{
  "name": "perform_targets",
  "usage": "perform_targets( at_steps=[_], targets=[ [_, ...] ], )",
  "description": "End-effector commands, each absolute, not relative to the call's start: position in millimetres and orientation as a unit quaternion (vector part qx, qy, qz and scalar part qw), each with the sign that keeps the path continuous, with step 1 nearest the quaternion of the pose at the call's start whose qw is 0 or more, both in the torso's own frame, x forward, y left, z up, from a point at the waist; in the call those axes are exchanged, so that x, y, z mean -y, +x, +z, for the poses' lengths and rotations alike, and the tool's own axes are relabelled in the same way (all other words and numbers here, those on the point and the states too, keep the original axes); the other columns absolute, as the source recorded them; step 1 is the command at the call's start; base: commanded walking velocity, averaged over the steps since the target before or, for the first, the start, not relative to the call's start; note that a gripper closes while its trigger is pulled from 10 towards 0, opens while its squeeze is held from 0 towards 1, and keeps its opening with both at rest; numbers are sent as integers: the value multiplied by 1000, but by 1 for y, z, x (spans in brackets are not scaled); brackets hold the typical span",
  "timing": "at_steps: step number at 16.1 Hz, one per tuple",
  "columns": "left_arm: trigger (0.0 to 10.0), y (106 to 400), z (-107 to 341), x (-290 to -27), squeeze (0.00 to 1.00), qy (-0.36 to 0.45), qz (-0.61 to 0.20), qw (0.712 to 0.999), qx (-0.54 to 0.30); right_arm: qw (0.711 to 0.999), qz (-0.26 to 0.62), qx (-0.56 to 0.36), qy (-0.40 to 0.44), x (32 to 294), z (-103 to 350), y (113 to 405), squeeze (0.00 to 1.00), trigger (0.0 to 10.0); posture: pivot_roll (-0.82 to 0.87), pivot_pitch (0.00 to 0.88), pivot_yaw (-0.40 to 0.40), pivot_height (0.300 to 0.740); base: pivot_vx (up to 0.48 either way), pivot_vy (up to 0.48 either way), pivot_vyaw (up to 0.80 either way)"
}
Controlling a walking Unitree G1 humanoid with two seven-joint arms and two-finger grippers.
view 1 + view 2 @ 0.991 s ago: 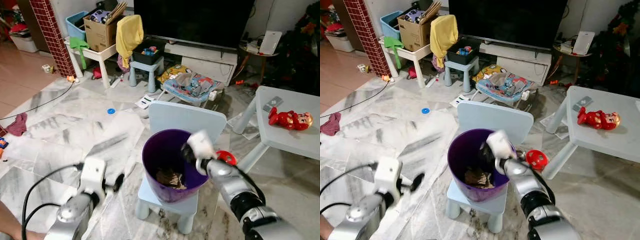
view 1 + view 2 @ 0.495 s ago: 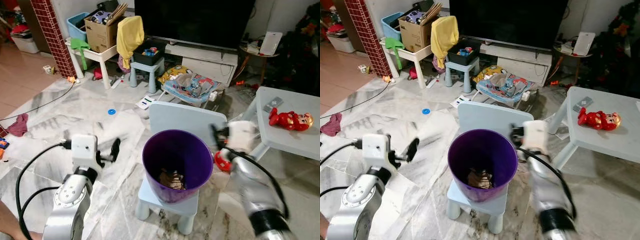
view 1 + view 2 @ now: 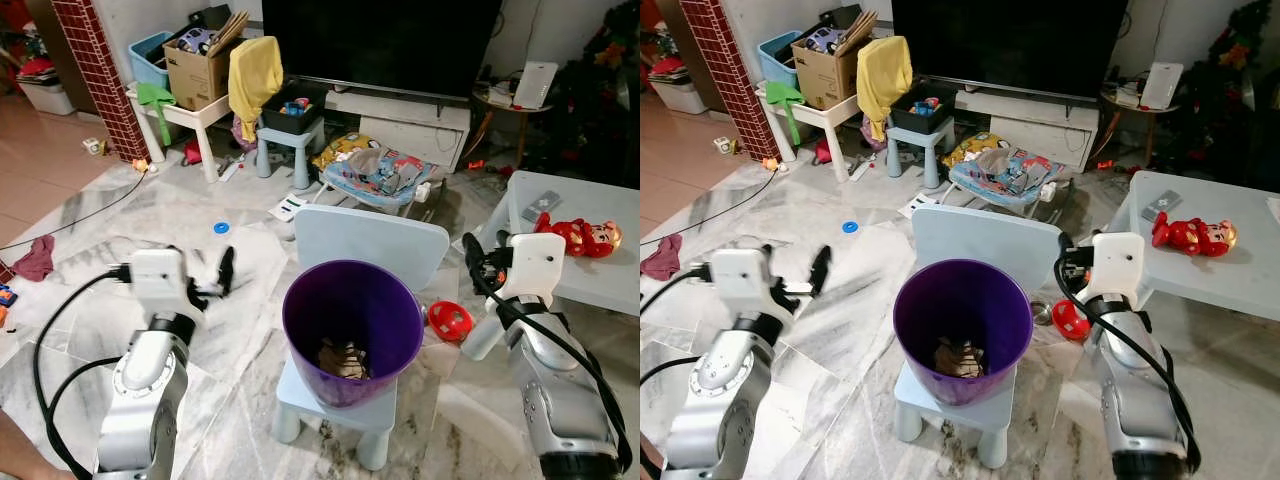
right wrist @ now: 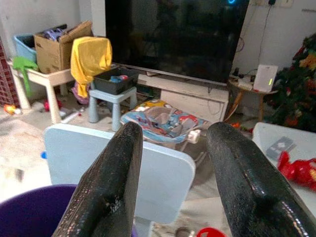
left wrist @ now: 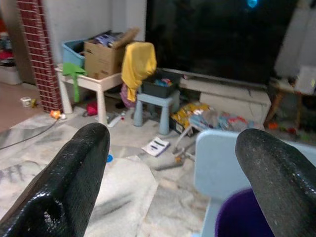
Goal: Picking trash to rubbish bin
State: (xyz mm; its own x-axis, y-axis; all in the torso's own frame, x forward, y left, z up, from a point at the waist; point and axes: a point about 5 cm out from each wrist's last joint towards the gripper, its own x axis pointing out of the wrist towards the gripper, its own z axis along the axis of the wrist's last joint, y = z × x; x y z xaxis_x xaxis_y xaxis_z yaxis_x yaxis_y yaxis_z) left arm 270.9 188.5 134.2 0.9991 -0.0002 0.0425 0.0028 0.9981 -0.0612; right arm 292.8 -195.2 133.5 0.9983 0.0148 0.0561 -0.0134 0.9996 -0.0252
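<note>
Between my two arms stands the purple rubbish bin point(image 3: 352, 325) on a small light-blue chair point(image 3: 368, 245), with brown crumpled trash point(image 3: 341, 360) at its bottom. My left jaws point(image 3: 222, 272) are apart and empty, raised beside the bin's left rim. My right jaws point(image 3: 472, 262) are apart and empty, raised beside its right rim, just above a red toy ball point(image 3: 449, 320) on the floor. Beyond my right jaws, a grey worktop point(image 3: 600, 280) carries a red toy figure point(image 3: 583, 235). Farthest off stands the dark television point(image 3: 385, 45).
</note>
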Motion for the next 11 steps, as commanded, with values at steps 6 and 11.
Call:
perform_targets(
  at_steps=[6,11],
  targets=[
    [10000,264,145,-202,0,-13,53,995,80,1000,-6,5,8,183,129,284,0,10000,20,0,-19,740,0,0,0],
    [10000,267,137,-191,0,-19,33,998,52,1000,-1,12,21,176,135,291,0,10000,25,0,-27,740,0,0,0]
  ],
)
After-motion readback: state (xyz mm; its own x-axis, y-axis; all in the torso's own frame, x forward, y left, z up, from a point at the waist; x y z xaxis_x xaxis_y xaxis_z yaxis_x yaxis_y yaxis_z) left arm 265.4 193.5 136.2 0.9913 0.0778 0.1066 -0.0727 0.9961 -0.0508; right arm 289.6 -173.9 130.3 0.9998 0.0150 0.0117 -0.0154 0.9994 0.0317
